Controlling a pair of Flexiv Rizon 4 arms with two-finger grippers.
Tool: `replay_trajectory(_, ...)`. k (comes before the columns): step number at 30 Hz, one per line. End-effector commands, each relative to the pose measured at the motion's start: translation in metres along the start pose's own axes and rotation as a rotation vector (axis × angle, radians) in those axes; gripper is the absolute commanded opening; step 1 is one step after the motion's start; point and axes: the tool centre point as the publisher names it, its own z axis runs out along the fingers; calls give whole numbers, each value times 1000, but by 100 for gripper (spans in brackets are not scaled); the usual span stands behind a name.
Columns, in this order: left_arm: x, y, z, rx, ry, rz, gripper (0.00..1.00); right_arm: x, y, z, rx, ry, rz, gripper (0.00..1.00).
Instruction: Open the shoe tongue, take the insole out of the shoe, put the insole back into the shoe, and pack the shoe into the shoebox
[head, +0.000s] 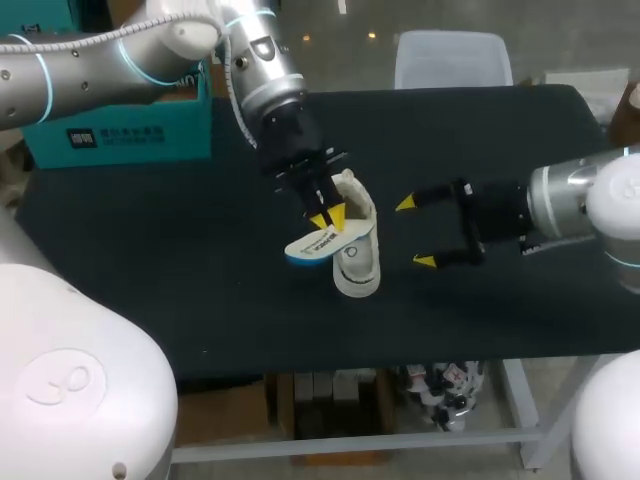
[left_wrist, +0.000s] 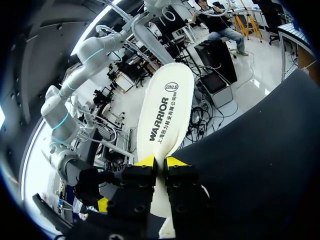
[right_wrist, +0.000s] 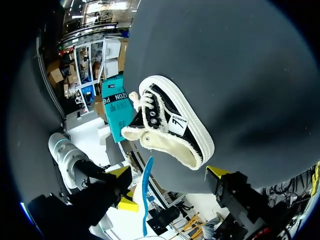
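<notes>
My left gripper (head: 322, 215) clamped on middle of insole (head: 310, 247). Insole is out of shoe (head: 357, 250), just beside its opening, long axis running straight ahead of fingers. Shoe stands upright on its sole. Left arm nearer. My right gripper (head: 418, 233) has fingers apart, near shoe, not touching. Shoe well in from table (head: 150, 280) edges.
</notes>
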Motion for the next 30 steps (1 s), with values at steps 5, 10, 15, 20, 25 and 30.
replay_trajectory(5,-2,7,4,-3,8,30,0,7,-5,18,-22,0,57,100)
replay_trajectory(10,-2,11,5,-18,13,51,0,8,-10,25,9,43,101,83)
replay_trajectory(15,-2,15,7,-37,22,65,0,11,-16,31,43,82,132,65)
replay_trajectory(20,-2,18,7,-39,21,78,0,18,-23,34,42,117,130,49)
replay_trajectory(25,-1,20,7,-41,18,92,0,22,-25,35,50,130,132,46)
replay_trajectory(30,-1,23,7,-54,11,102,0,23,-28,39,59,151,138,44)
